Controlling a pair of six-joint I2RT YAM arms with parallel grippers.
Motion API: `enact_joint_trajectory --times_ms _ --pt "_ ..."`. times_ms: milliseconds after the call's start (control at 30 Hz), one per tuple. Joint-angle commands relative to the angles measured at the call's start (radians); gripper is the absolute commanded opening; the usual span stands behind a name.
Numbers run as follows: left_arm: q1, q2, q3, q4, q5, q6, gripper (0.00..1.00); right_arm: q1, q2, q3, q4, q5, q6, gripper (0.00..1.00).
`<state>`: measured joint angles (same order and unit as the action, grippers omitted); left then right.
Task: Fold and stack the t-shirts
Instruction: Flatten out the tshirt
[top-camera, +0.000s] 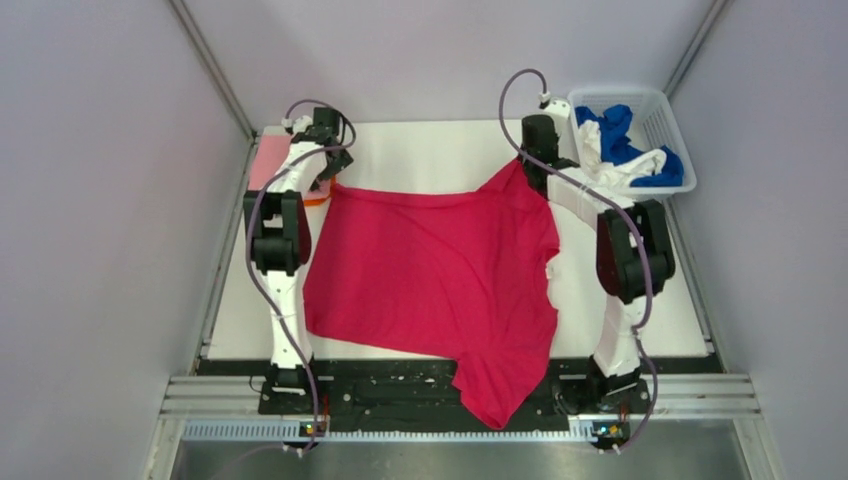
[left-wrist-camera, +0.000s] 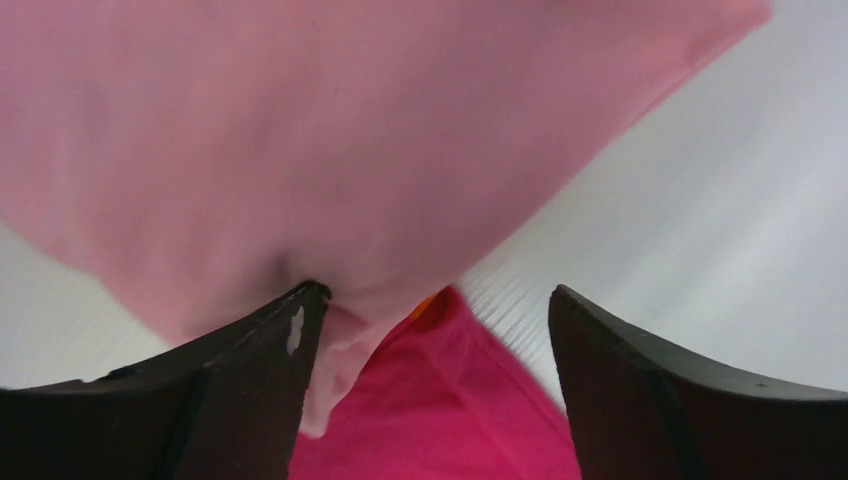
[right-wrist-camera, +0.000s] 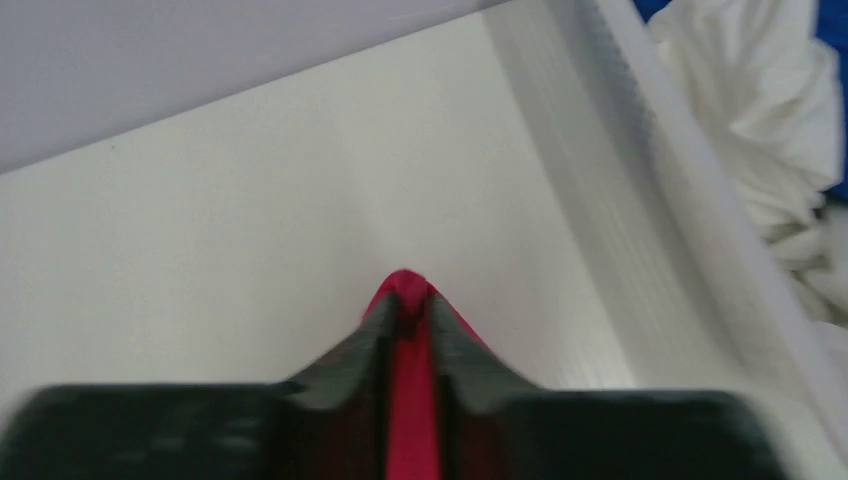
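The crimson-pink t-shirt (top-camera: 435, 270) lies spread over the white table, its lower part hanging over the near edge. My right gripper (top-camera: 527, 162) is shut on its far right corner (right-wrist-camera: 405, 290) and holds it raised. My left gripper (top-camera: 325, 178) is open over its far left corner (left-wrist-camera: 440, 400), jaws wide apart, the cloth between them. A folded light pink t-shirt (top-camera: 270, 160) lies at the far left; it covers the upper left of the left wrist view (left-wrist-camera: 330, 140). A bit of the orange t-shirt (top-camera: 318, 197) peeks out under it (left-wrist-camera: 428, 303).
A white mesh basket (top-camera: 668, 120) at the far right holds the blue t-shirt (top-camera: 618, 135) and the white t-shirt (top-camera: 625, 170); its rim and white cloth show in the right wrist view (right-wrist-camera: 640, 170). Grey walls enclose the table.
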<state>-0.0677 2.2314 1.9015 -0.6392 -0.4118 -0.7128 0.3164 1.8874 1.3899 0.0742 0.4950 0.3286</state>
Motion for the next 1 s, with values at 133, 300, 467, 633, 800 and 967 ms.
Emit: enact_joint_trajectory --times_ms 133,300,467,633,800,967 --pt "0.01 -0.012 0.2 -0.041 0.13 0.04 0.98 -0.08 0.208 0.368 -0.266 -0.189 0.115 0.96" --pt "-0.003 -0.215 -0.126 0.108 0.265 0.04 0.98 -0.078 0.04 0.123 -0.15 -0.367 0.125 0.99" --pt "-0.027 -0.31 -0.328 0.224 0.367 0.03 0.98 -0.056 -0.052 -0.065 -0.041 -0.64 0.171 0.99" --pt "-0.038 -0.246 -0.312 0.197 0.389 0.03 0.98 -0.005 -0.036 -0.11 0.015 -0.7 0.181 0.99" --pt "-0.039 -0.14 -0.226 0.161 0.405 0.019 0.99 0.015 0.025 -0.086 0.024 -0.745 0.21 0.99" --pt "-0.038 -0.057 -0.143 0.178 0.407 0.01 0.99 0.037 0.057 -0.077 0.034 -0.735 0.219 0.99"
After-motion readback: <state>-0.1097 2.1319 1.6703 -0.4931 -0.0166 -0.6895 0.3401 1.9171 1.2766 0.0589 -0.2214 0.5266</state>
